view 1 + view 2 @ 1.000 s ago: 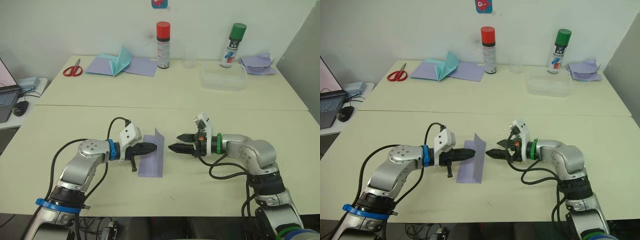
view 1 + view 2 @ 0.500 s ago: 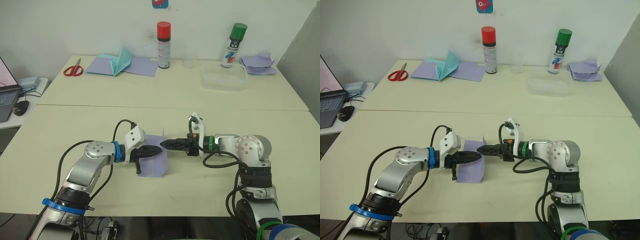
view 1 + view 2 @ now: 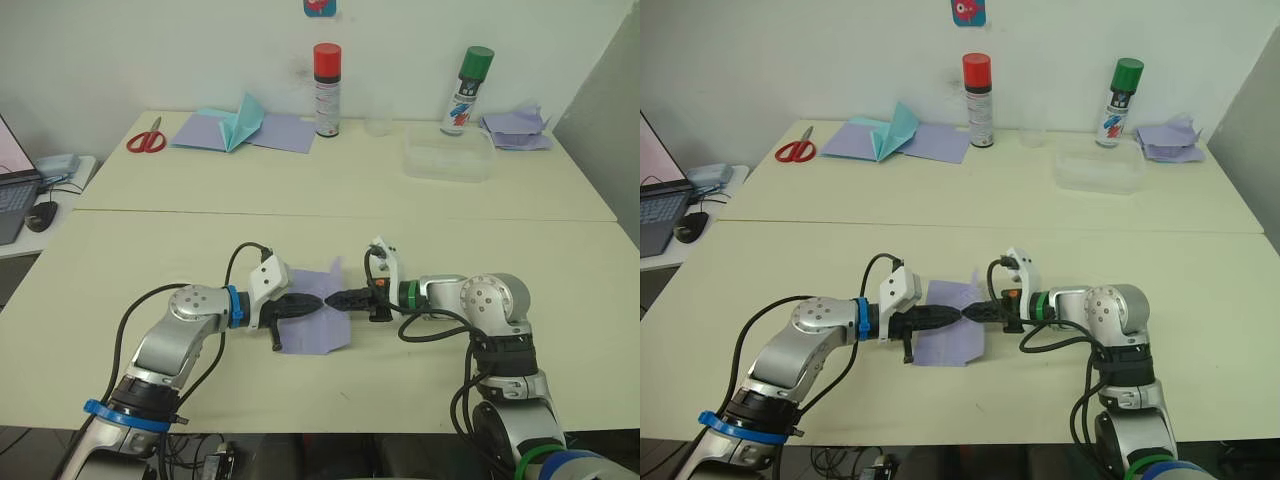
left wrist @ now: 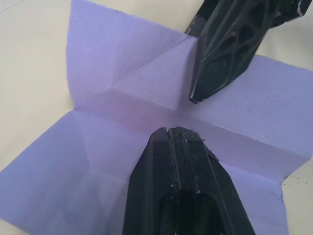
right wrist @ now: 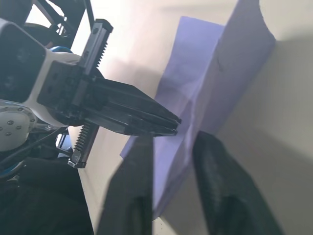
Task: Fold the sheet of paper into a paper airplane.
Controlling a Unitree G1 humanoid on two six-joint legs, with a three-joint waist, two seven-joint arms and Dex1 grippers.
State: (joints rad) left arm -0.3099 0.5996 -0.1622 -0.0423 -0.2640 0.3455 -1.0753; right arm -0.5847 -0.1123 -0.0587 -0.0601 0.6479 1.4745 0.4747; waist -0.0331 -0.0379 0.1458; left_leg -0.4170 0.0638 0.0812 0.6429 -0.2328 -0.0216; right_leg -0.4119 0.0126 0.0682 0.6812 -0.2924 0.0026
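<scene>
The sheet of paper (image 3: 312, 332) is pale lavender and lies near the table's front edge, creased, with its far right flap raised. My left gripper (image 3: 318, 302) is shut, and its tip presses down on the sheet at the crease (image 4: 168, 131). My right gripper (image 3: 331, 298) comes in from the right, tip to tip with the left one, and is closing on the sheet's raised flap (image 5: 215, 63). In the right wrist view the flap runs between that gripper's two fingers (image 5: 134, 186).
At the back of the table are red scissors (image 3: 146, 138), lavender sheets with a teal paper shape (image 3: 240, 125), a red-capped can (image 3: 327, 90), a green-capped can (image 3: 467, 90), a clear container (image 3: 448, 155) and crumpled lavender paper (image 3: 515, 128). A laptop (image 3: 12, 195) sits far left.
My right gripper has moved left to the sheet and is closing from wide open onto its raised flap. The left gripper has slid slightly right on the sheet, staying shut.
</scene>
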